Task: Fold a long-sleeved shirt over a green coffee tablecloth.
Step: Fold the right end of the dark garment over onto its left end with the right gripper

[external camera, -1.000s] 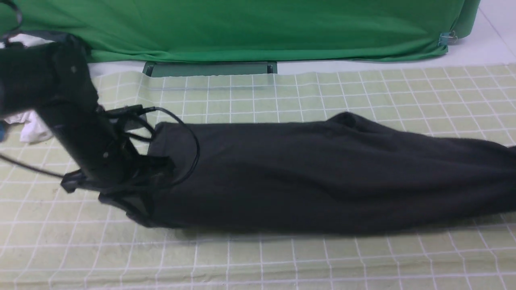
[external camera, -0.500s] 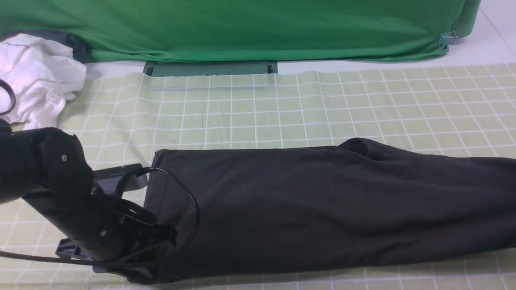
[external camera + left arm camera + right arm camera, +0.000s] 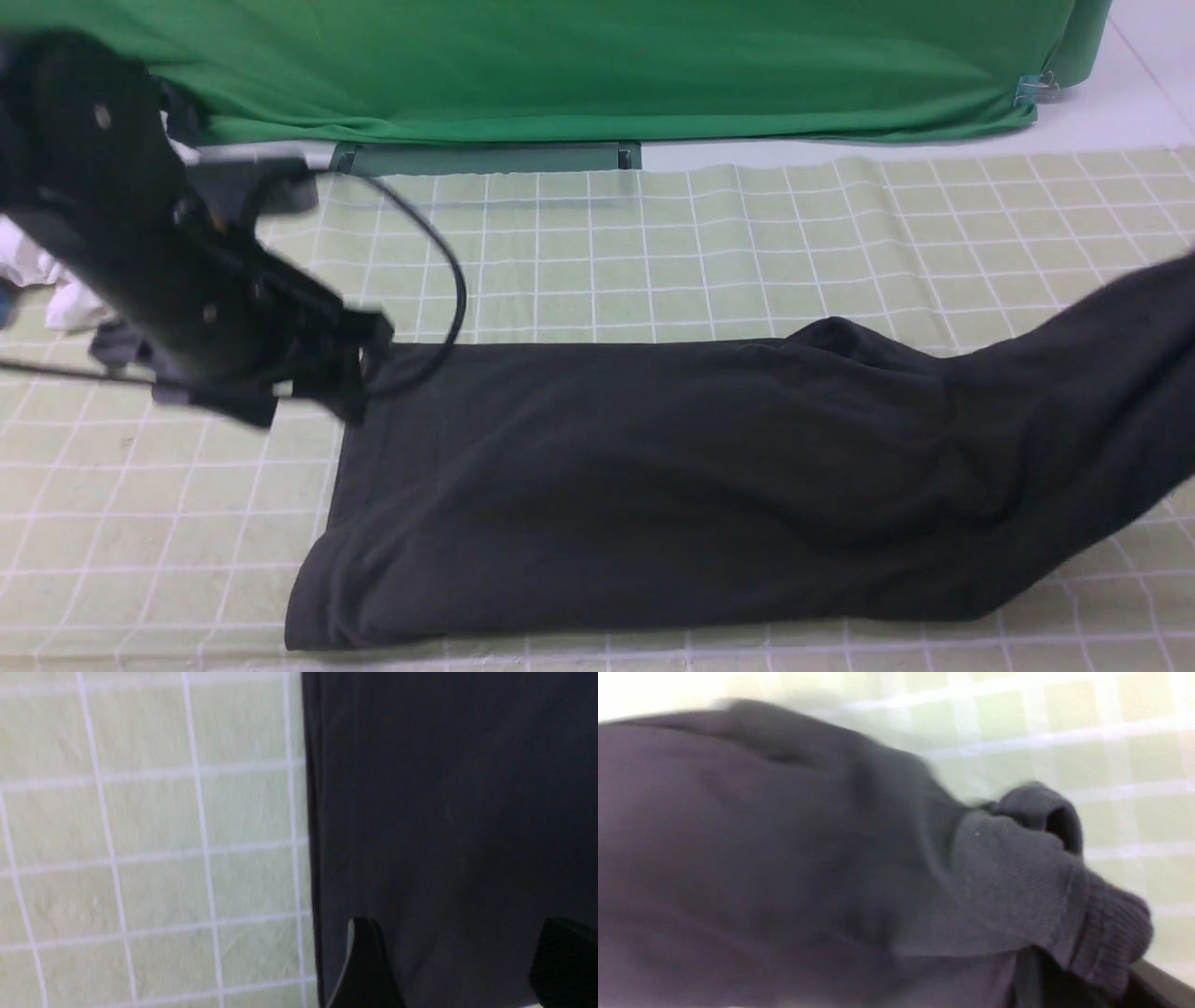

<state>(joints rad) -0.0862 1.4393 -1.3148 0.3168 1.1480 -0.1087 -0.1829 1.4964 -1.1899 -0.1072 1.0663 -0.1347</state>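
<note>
1. The long-sleeved shirt [image 3: 653, 485] is dark charcoal with no print showing. It lies as a long band running left to right across the green coffee tablecloth [image 3: 653, 252], on the near half of the table.
2. The shirt's left end lies flat with a straight edge. Its near-left corner sits close to the near edge of the front view.
3. The shirt's right end lifts off the tablecloth, rising toward the far right and running out of the front view.
4. The left hand [image 3: 467, 961] has its fingers wide apart with nothing between them. It hovers over the shirt's left end, just inside the straight edge. In the front view it sits at the shirt's far-left corner and is motion-blurred. I cannot tell whether it touches the cloth.
5. The right hand [image 3: 1087, 989] is out of the front view. In the right wrist view it is closed on bunched shirt fabric with a ribbed cuff [image 3: 1111, 933] at the grip. The fingers are mostly hidden by cloth.
6. A white garment [image 3: 56, 289] lies at the far left, partly behind the left arm [image 3: 121, 233].
7. A plain green backdrop [image 3: 597, 65] hangs along the far side.
</note>
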